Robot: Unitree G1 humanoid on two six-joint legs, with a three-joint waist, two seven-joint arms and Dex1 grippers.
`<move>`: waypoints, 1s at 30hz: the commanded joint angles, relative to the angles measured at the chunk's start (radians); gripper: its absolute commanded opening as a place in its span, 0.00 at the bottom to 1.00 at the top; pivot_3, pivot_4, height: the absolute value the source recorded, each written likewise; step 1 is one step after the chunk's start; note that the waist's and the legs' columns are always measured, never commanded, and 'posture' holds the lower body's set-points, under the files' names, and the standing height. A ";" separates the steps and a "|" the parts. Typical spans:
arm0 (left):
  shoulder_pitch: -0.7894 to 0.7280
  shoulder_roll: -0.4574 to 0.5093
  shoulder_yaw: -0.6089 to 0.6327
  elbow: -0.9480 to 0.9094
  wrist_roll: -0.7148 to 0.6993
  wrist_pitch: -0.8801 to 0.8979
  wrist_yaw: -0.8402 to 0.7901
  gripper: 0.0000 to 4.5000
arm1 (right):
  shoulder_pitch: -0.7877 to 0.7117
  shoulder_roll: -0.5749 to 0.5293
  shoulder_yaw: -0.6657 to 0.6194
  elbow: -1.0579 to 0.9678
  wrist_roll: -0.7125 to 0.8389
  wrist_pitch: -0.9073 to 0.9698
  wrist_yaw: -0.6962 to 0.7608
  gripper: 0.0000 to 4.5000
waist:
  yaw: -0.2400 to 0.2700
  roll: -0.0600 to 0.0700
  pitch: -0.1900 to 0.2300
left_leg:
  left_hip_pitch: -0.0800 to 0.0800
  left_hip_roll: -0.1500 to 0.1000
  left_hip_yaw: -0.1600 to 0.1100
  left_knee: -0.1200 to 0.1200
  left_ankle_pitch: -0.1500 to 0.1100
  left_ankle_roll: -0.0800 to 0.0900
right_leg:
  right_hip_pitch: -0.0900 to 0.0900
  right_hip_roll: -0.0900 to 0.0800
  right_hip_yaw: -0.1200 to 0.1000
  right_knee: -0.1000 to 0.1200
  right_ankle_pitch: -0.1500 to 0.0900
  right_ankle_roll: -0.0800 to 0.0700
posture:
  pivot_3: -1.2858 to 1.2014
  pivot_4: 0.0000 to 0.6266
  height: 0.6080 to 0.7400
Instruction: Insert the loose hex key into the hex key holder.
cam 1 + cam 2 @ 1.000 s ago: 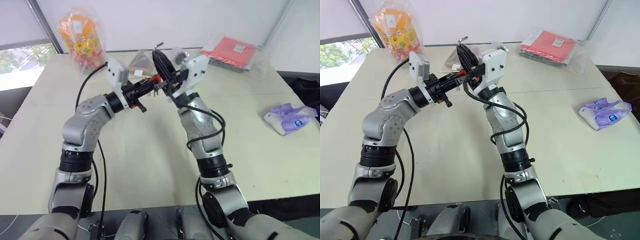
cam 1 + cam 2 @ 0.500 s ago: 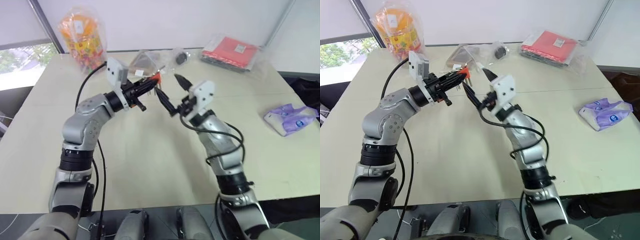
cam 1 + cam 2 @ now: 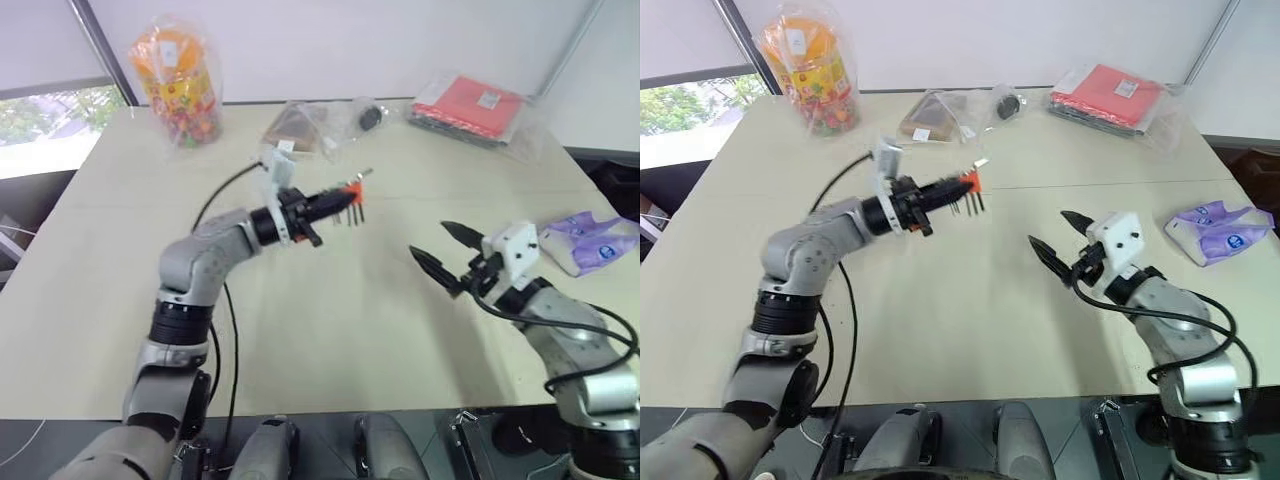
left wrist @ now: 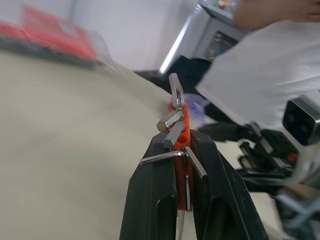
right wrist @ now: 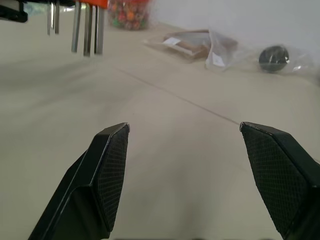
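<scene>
My left gripper [image 3: 335, 200] is shut on the orange-red hex key holder [image 3: 348, 190] and holds it above the middle of the table. Several short grey keys [image 3: 351, 212] hang down from the block. One thin grey rod, the loose hex key [image 3: 362, 176], juts up and to the right from the holder's end. The left wrist view shows the holder [image 4: 178, 112] clamped between the black fingers [image 4: 155, 175]. My right gripper [image 3: 428, 240] is open and empty, low over the table, off to the right of the holder. From the right wrist the holder [image 5: 92, 2] shows ahead, beyond the spread right gripper [image 5: 183, 127].
Along the cream table's [image 3: 330, 330] far edge lie a bag of bright sweets [image 3: 175, 75], a clear bag with a brown item [image 3: 300, 125], a small black round thing [image 3: 370, 117] and a red packet [image 3: 480, 105]. A purple tissue pack [image 3: 590, 240] sits at the right. A person's white sleeve [image 4: 260, 75] is beyond the table.
My right gripper has opened, let go at the holder and drawn back down and to the right. My left gripper has carried the holder right and lower while rolling. The view has shifted slightly.
</scene>
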State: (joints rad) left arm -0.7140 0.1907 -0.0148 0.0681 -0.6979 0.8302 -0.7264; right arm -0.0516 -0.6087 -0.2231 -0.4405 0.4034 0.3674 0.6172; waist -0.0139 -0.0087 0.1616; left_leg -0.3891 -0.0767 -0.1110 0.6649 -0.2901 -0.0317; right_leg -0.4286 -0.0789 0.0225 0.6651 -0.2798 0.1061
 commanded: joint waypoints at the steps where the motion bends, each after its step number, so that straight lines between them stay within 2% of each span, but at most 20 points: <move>1: -0.018 -0.048 0.005 0.089 -0.032 0.088 0.020 0.00 | -0.004 -0.024 -0.036 -0.075 0.007 -0.003 -0.005 0.81 | 0.001 0.000 0.000 | 0.000 0.000 0.000 0.000 0.000 0.000 | 0.000 0.000 0.000 0.000 0.000 0.000 | 0.52 0.24 1.00; 6: -0.060 -0.108 0.062 0.302 -0.019 0.157 0.092 0.00 | 0.014 -0.026 -0.034 -0.098 -0.029 -0.011 -0.036 0.81 | 0.003 0.000 0.000 | 0.000 0.000 0.000 0.000 0.000 0.000 | 0.000 0.000 0.000 0.000 0.000 0.000 | 0.52 0.24 1.00; 11: -0.096 -0.115 0.126 0.457 -0.004 0.182 0.152 0.00 | 0.030 -0.009 -0.032 -0.120 -0.038 -0.011 -0.065 0.81 | 0.004 -0.001 0.000 | 0.000 0.000 0.000 0.000 0.000 0.000 | 0.000 0.000 0.000 0.000 0.000 0.000 | 0.52 0.24 1.00; 13: -0.102 -0.109 0.153 0.500 -0.003 0.194 0.170 0.00 | 0.032 -0.004 -0.027 -0.121 -0.046 -0.016 -0.074 0.81 | 0.003 -0.001 0.000 | 0.000 0.000 0.000 0.000 0.000 0.000 | 0.000 0.000 0.000 0.000 0.000 0.000 | 0.52 0.24 1.00; 14: -0.103 -0.103 0.158 0.509 0.001 0.201 0.173 0.10 | 0.031 -0.001 -0.025 -0.121 -0.048 -0.018 -0.078 0.82 | 0.003 -0.001 0.000 | 0.000 0.000 0.000 0.000 0.000 0.000 | 0.000 0.000 0.000 0.000 0.000 0.000 | 0.52 0.24 1.00; 19: -0.090 -0.025 0.151 0.494 0.030 0.276 0.164 0.10 | 0.013 0.001 -0.008 -0.096 -0.061 -0.031 -0.077 0.82 | -0.001 0.000 0.000 | 0.001 0.000 0.000 0.000 0.000 0.000 | 0.000 0.000 0.000 0.000 0.000 0.000 | 0.52 0.24 1.00; 20: -0.090 -0.004 0.148 0.488 0.038 0.287 0.164 0.20 | 0.006 -0.001 -0.003 -0.087 -0.066 -0.036 -0.074 0.83 | -0.001 0.000 0.000 | 0.001 0.000 0.000 0.000 0.000 0.000 | 0.000 0.000 0.000 0.000 0.000 0.000 | 0.52 0.24 1.00; 21: -0.090 0.017 0.150 0.482 0.046 0.298 0.169 0.25 | -0.002 -0.003 0.001 -0.080 -0.072 -0.041 -0.072 0.83 | -0.001 0.000 0.000 | 0.001 0.000 0.000 0.000 0.000 0.000 | 0.000 0.000 0.000 0.001 0.000 0.000 | 0.52 0.24 1.00; 27: -0.089 0.193 0.151 0.415 0.097 0.337 0.172 0.94 | -0.063 -0.010 0.027 -0.022 -0.099 -0.062 -0.055 0.83 | -0.008 0.000 -0.001 | 0.003 0.001 0.000 -0.001 0.000 0.000 | 0.001 0.000 0.001 0.001 0.000 0.000 | 0.52 0.24 1.00; 28: -0.077 0.232 0.122 0.389 0.119 0.314 0.154 0.98 | -0.073 -0.009 0.032 -0.013 -0.101 -0.067 -0.051 0.83 | -0.008 0.000 -0.001 | 0.003 0.001 0.000 -0.001 0.000 0.000 | 0.001 0.000 0.001 0.001 0.000 0.000 | 0.52 0.24 1.00; 30: -0.046 0.303 0.057 0.327 0.171 0.242 0.106 0.98 | -0.092 -0.010 0.042 0.003 -0.105 -0.073 -0.043 0.83 | -0.010 0.000 -0.001 | 0.004 0.001 0.001 -0.002 0.000 0.000 | 0.000 0.000 0.002 0.001 0.000 0.000 | 0.52 0.24 1.00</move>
State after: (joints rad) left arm -0.7841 0.4572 0.0723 0.4266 -0.5895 1.1141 -0.6054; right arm -0.1237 -0.6102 -0.1782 -0.4251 0.3020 0.3195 0.5673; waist -0.0241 -0.0085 0.1606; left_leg -0.3847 -0.0755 -0.1100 0.6623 -0.2900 -0.0321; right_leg -0.4281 -0.0792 0.0246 0.6665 -0.2799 0.1061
